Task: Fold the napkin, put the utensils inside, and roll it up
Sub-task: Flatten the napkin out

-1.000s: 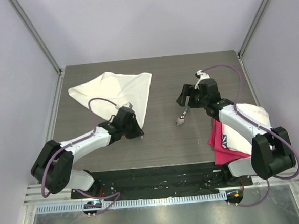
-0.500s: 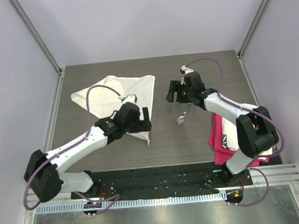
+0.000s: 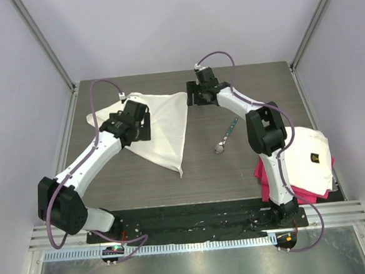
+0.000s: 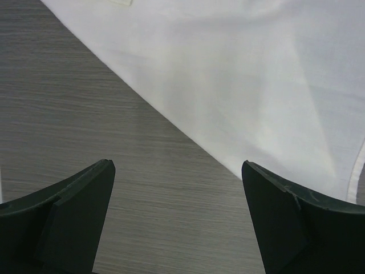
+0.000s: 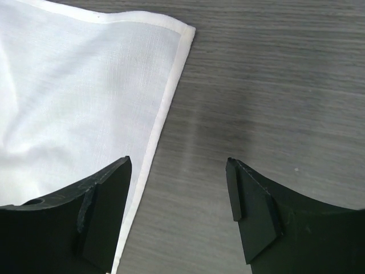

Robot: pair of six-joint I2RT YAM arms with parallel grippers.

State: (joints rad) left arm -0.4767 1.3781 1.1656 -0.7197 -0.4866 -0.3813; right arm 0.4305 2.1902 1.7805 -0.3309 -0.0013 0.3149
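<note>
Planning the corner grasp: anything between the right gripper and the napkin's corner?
Nothing visible. The right gripper is open, with the napkin's hemmed corner just ahead and only bare table around it. The spoon lies nearer the arm bases, off that path.

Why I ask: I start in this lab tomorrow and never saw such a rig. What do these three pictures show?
Two white robot arms stand side by side. The wide picture looks down from above; the other two come from wrist cameras, each showing its own dark fingers. On the grey table lie a cream napkin, a teal-handled spoon, and a white cloth on a pink cloth. The left gripper is above the napkin's edge, the right gripper by its far corner. Both are open, holding nothing.
</note>
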